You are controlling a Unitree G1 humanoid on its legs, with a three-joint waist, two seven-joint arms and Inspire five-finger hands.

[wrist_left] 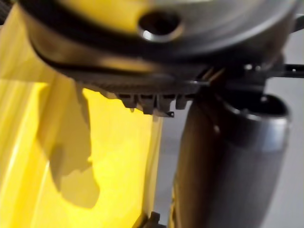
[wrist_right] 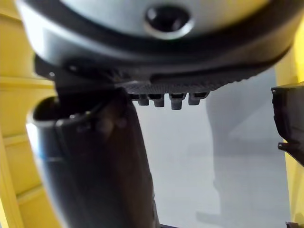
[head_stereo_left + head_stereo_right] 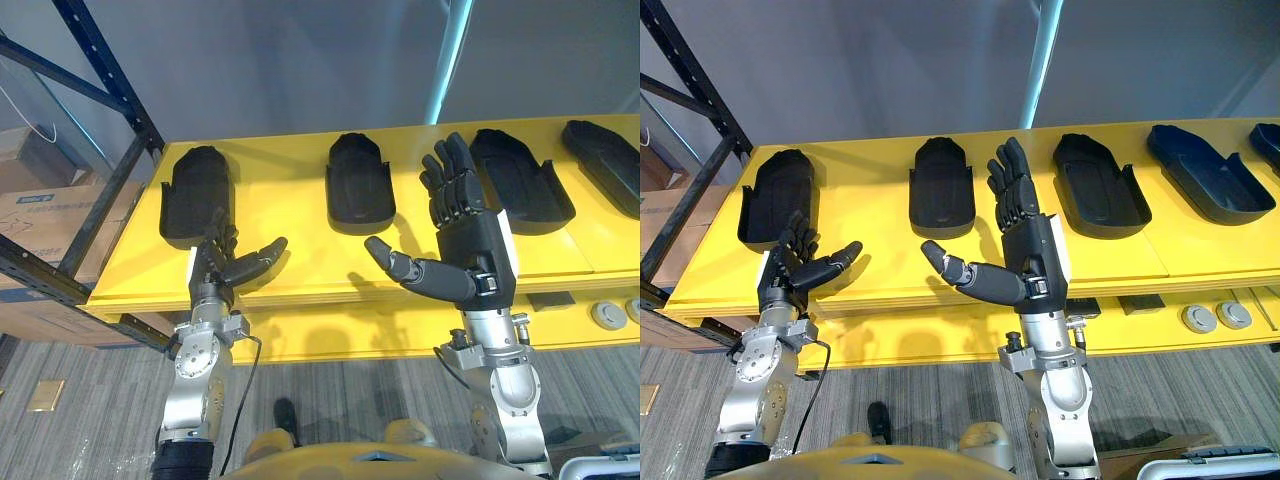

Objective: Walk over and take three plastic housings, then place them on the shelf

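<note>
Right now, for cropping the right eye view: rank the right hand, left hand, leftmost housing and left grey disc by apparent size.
1. Right hand, largest, though nearer the camera.
2. Leftmost housing and left hand look alike.
3. Left grey disc, smallest.

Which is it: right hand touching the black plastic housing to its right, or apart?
Apart: right eye view shows yellow tabletop between right hand and black plastic housing.

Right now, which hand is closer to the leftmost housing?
Left. The left hand is at the near end of the leftmost housing; the right hand is far to its right, past the next housing.
</note>
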